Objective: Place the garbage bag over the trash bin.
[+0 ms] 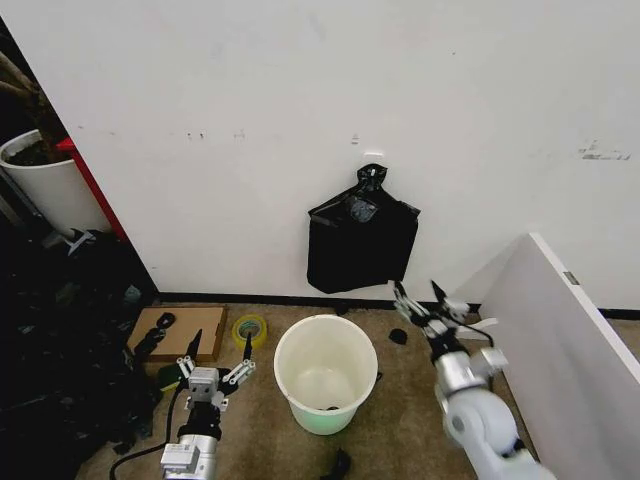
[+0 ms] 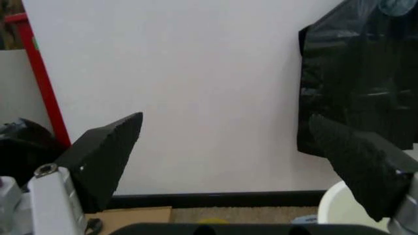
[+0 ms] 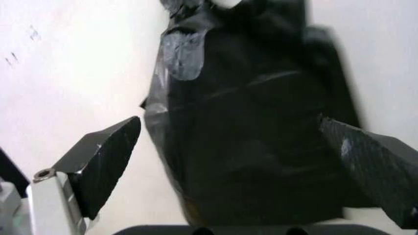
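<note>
Nearest the robot, the left gripper (image 1: 218, 357) is hovering well above the floor to the left of the trash bin (image 1: 326, 373), fingers spread apart and holding nothing. It is pointing toward the wall, with a cardboard sheet (image 1: 178, 331) and a yellow tape roll (image 1: 249, 329) just beyond it.

The trash bin is sitting upright on the floor between the two arms, mouth open and unlined, rim bare. A small dark scrap is lying inside at its bottom.

The right gripper (image 1: 419, 297) is reaching forward at the bin's right, raised above rim level, jaws wide open and empty. In the right wrist view its two fingers (image 3: 104, 164) are framing the black plastic hanging on the wall (image 1: 300, 110).

Farthest off, the black hanging bag (image 1: 360, 243) is dangling from a wall hook (image 1: 372, 160) by its knotted top, long axis running vertical, directly above and behind the bin. It is lying ahead of and slightly left of the right gripper, close but not touching. The right arm is clearly the nearer one; the left gripper is sitting well apart, seeing the bag only at its view's edge (image 2: 359, 78). Judged from this, the grab is not yet made.
</note>
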Controlling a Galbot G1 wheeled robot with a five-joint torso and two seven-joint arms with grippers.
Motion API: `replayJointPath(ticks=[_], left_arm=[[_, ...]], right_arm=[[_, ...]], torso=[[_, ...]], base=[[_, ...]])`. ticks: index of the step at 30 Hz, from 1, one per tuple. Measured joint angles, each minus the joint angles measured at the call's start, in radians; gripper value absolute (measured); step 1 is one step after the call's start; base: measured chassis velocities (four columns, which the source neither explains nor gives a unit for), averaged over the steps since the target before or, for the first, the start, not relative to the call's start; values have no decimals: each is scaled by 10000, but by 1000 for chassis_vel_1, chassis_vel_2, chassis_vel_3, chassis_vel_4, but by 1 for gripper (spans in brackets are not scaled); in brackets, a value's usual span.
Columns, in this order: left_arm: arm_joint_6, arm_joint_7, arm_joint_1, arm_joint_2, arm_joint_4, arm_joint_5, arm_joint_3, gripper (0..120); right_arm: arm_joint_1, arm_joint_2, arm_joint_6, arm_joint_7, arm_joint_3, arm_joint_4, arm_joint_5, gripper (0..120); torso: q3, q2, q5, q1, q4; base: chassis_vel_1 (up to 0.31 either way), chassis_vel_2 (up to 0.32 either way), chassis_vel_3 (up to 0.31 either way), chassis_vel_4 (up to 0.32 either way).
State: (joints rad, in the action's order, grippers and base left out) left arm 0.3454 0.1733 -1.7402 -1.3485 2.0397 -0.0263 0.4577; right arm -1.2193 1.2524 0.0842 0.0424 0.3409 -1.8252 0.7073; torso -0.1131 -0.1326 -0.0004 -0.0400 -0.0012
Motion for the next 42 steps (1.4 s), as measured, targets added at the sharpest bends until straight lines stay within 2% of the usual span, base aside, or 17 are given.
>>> replayJointPath(ticks=[3,11,17,28,30,34,35,41,42], left_arm=[[42,-10,-128,-66,88,-3,29,100],[150,-36,-440,-260,219,161,24,100],[159,-35,-483,-334,253,197,13,100],[138,5,-432,-329,241,195,4,100],[113,29,-425,-332,241,184,5,100],[107,35,-452,-322,306,208,6,100],[107,35,-452,-322,306,208,6,100],[107,53,-450,-317,342,208,10,100],[108,54,-450,-317,343,208,9,100]], right_arm=[[1053,5,-179,230,-483,754,631,100],[2728,406,-266,608,-1207,2242,909,100],[3434,729,-241,771,-1165,3038,1244,100],[4134,897,-293,1013,-1242,3334,1475,98],[4247,971,-291,1013,-1282,3462,1301,94],[4369,1087,-260,966,-1288,3696,1074,77],[4369,1087,-260,966,-1288,3696,1074,77],[4394,1143,-255,904,-1241,3723,1094,52],[4394,1143,-255,901,-1238,3723,1099,52]], torso=[[0,0,-1,0,-3],[0,0,1,0,-3],[0,0,-1,-1,-4],[1,0,-1,0,-5],[1,0,-2,0,-4],[1,0,-1,0,-4],[1,0,-1,0,-4],[1,0,-1,1,-4],[1,0,-1,1,-4]], base=[[0,0,0,0],[0,0,0,0],[0,0,0,0],[0,0,0,0],[0,0,0,0],[0,0,0,0],[0,0,0,0],[0,0,0,0],[0,0,0,0]])
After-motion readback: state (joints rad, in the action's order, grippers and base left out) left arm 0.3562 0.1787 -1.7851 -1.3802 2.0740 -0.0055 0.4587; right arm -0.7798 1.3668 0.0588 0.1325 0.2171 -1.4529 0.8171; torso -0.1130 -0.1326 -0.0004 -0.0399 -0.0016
